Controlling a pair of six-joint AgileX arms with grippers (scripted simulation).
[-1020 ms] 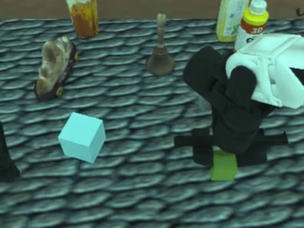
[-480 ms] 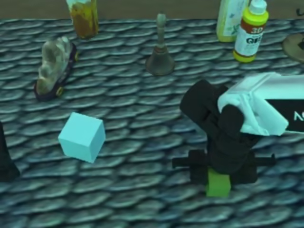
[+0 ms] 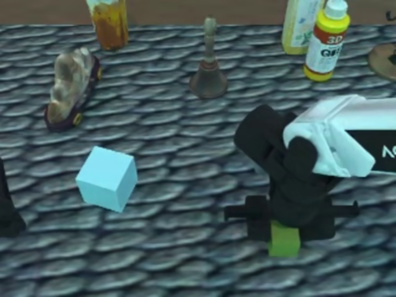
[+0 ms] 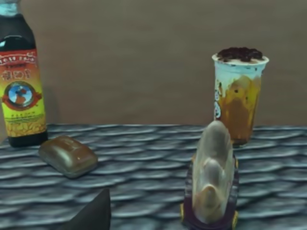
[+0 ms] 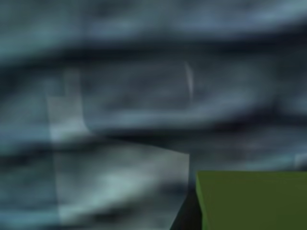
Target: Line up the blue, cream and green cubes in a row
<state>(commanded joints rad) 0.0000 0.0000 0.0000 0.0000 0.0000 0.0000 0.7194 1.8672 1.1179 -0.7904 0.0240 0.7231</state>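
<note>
Right gripper (image 3: 283,232): seen low over the table at the front right of the top view, fingers clamped on the green cube, one on each side of it.
Green cube (image 3: 284,240): held between those fingers, right at the cloth; whether it's touching the cloth can't be told. Its corner is also caught in the right wrist view (image 5: 252,200).
Blue cube (image 3: 106,179): sat on the table at the left, turned a bit, well apart from the green one.
Cream cube: not spotted for sure in any view.
Left gripper (image 3: 7,213): parked at the far left edge, only a dark bit is seen; open or closed can't be told.
Table (image 3: 185,154): covered in a blue-grey scaly-patterned cloth.
Back row stuff: bell (image 3: 208,65) in the middle, yellow bottle (image 3: 325,42) to the right, drink cup (image 3: 109,21) to the left, a shell-like thing on a dark base (image 3: 71,86) near the cup.
Left wrist view: a sauce bottle (image 4: 18,79), a brown lump (image 4: 68,155), the cup (image 4: 238,96) and the shell thing (image 4: 211,184) are shown.
</note>
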